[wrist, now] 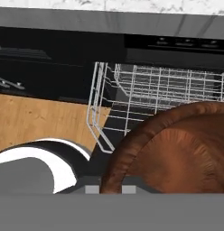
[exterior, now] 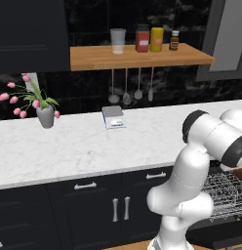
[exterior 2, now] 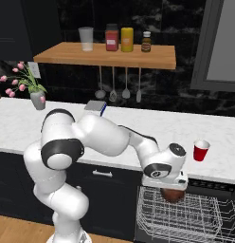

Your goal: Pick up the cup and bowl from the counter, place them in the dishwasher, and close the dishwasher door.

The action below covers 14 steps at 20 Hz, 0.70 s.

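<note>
Now claw gripping bowl above rack.

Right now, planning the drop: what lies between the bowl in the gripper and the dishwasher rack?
Nothing: in the right base view the bowl hangs from the gripper just above the rack, with bare air between.

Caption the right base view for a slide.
Gripper holds the bowl over the dishwasher rack; cup waits on the counter.

Open wire rack below bowl
</note>
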Motion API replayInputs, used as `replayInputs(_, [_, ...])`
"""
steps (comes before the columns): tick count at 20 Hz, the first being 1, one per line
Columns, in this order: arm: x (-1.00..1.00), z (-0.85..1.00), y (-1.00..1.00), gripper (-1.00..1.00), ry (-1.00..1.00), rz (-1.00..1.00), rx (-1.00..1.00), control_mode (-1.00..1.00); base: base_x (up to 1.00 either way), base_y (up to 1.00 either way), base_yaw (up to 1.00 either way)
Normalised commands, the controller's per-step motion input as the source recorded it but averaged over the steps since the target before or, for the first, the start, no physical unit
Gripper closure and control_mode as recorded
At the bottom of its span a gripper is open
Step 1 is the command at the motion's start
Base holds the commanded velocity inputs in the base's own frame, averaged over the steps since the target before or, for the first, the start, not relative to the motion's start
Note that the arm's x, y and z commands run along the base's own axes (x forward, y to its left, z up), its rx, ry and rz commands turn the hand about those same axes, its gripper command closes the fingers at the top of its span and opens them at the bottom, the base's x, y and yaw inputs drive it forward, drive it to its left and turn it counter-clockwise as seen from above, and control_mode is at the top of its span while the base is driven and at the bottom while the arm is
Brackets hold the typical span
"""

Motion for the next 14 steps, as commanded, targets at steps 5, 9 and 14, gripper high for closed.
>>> replayInputs(5, [-0.33, 0.02, -0.38, 1.00, -0.15, 0.00, 0.17, -1.00, 0.00, 0.00, 0.00])
replayInputs(9, [-0.05, 0.09, -0.71, 1.00, -0.16, 0.00, 0.33, -1.00, 0.00, 0.00, 0.00])
replayInputs(14, [-0.01, 0.10, -0.64, 1.00, -0.11, 0.00, 0.27, -1.00, 0.00, 0.00, 0.00])
